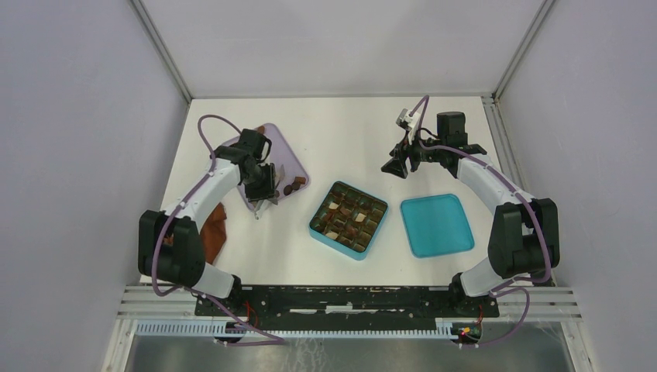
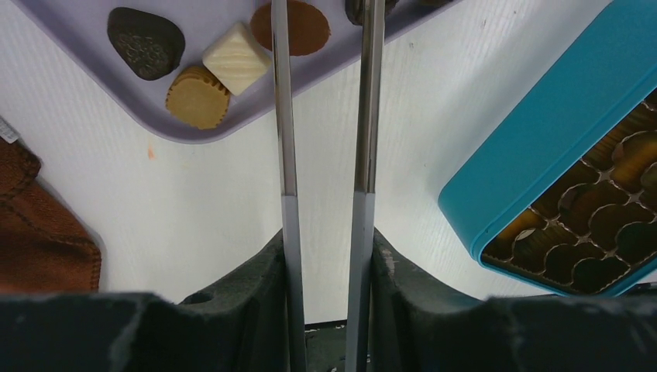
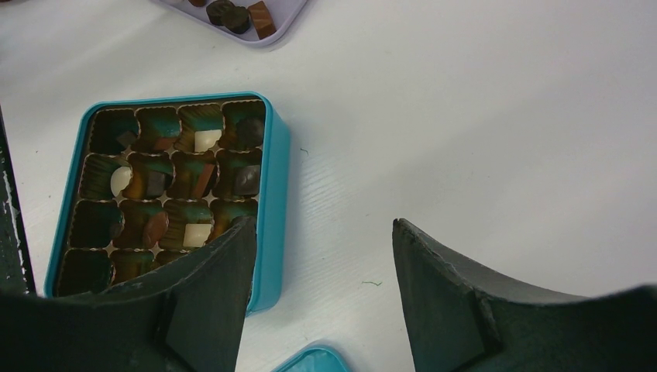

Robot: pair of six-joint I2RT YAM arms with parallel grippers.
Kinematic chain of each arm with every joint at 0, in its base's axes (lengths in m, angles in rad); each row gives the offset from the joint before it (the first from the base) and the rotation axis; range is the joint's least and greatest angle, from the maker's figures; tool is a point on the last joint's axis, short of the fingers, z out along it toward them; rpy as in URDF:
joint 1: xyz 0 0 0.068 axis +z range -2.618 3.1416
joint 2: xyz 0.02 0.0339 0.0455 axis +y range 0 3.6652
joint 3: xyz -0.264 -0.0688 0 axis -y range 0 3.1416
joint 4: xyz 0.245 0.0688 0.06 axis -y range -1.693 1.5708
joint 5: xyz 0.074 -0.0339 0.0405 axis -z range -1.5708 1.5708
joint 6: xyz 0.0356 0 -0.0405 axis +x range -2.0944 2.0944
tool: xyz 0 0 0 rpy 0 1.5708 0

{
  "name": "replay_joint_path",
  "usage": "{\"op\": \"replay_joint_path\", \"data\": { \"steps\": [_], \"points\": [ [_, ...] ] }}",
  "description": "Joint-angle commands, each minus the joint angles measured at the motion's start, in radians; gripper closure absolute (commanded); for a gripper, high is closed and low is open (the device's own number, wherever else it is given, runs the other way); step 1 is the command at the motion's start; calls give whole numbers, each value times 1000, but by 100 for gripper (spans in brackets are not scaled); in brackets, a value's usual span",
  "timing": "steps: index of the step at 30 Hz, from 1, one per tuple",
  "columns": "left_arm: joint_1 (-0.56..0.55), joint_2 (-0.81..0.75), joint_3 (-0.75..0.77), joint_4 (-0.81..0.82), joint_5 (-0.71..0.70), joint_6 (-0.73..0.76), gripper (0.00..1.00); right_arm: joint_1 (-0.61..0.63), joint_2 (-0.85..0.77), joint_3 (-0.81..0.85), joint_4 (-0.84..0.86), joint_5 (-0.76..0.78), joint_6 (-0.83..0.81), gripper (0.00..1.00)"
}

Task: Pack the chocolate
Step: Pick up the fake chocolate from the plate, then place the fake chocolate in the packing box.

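Base rail (image 1: 349,297); white table (image 1: 349,132), chocolate (image 1: 294,186) on lilac tray (image 1: 283,152); grey walls (image 1: 77,116).

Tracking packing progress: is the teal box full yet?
Not full. Several cells of the box hold chocolates, but others show only bare brown cups, and pieces lie on the tray.

Arms (image 1: 203,186): two
Teal box (image 1: 349,219): one
Box cells (image 3: 112,130): sixteen
Teal lid (image 1: 437,225): one
Lilac tray (image 1: 285,159): one
Brown cloth (image 1: 214,232): one
Chocolate pieces (image 2: 236,58): many, partly hidden
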Motion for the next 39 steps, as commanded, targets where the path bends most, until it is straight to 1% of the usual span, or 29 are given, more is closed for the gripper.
{"op": "replay_joint_path", "data": {
  "steps": [1, 13, 17, 24, 26, 30, 34, 37, 39],
  "points": [
    [36, -67, 46, 22, 28, 47, 98, 1, -25, 0, 14, -27, -14, 30],
    [85, -116, 29, 37, 89, 56, 98, 2, -20, 1, 12, -45, -18, 30],
    [90, -138, 11, 49, 133, 50, 98, 2, -21, 0, 12, -48, -20, 30],
    [92, -204, -32, 64, 168, 28, 98, 2, -18, -1, 11, -53, -20, 30],
    [94, -224, -45, 72, 218, 23, 98, 2, -20, 0, 13, -54, -20, 30],
    [92, -281, -103, 110, 398, 11, 98, 2, -22, -1, 11, -54, -22, 30],
    [75, -375, -168, 173, 549, -30, 98, 1, -18, -1, 13, -53, -22, 30],
    [18, -435, -207, 227, 602, -79, 98, 2, -14, -2, 12, -53, -20, 30],
    [-44, -458, -234, 278, 590, -142, 98, 2, -12, -2, 11, -50, -20, 30]
  ]
}}
